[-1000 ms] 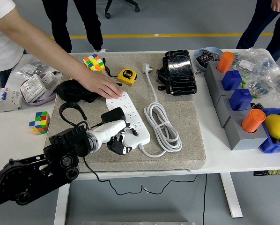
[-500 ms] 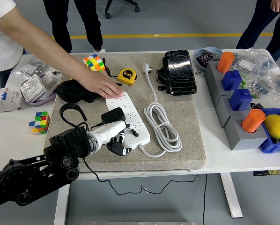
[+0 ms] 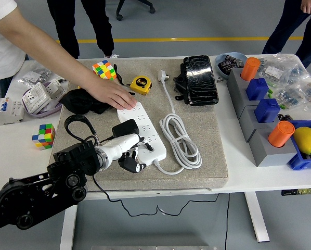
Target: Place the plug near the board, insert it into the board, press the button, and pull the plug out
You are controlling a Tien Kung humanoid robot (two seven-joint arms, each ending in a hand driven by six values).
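My left robot hand [image 3: 130,154] curls at the near end of the power strip [image 3: 142,130], near the table's [image 3: 10,140] front-left edge, beside the seated black plug [image 3: 126,128]; grasp unclear. A person's hand [image 3: 114,96] steadies the strip. Likely pulling next: a firm grip, straight lift.

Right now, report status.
Left robot hand curled at white power strip's near end. Black plug sits on strip. Person's hand presses strip's far end.
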